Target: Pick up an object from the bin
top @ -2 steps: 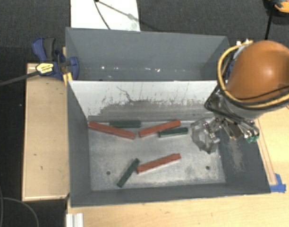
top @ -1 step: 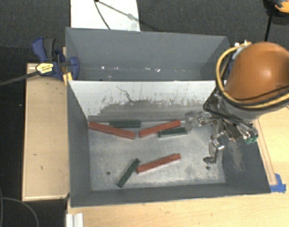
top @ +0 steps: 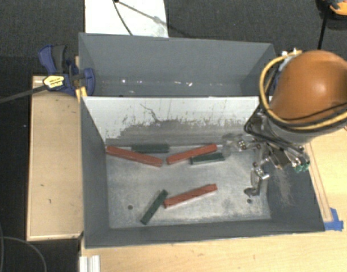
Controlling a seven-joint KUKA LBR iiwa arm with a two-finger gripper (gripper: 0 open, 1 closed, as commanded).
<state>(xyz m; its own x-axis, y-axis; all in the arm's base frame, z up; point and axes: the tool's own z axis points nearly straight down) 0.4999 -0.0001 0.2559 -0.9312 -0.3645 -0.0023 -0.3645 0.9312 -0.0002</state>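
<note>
My gripper [top: 255, 181] hangs low over the bin floor at the right side, under the orange dome on the wrist. Nearest to it, to its left, a red stick [top: 189, 196] lies flat on the floor, tilted slightly up to the right. A short dark green stick [top: 207, 159] lies further back, beside another red stick [top: 190, 153]. The gripper is apart from all of them, and I see nothing in it.
A dark green stick [top: 153, 206] lies at an angle at the left end of the near red stick. At the back left a long red stick [top: 134, 154] and a dark green one [top: 149, 148] lie against the rear wall.
</note>
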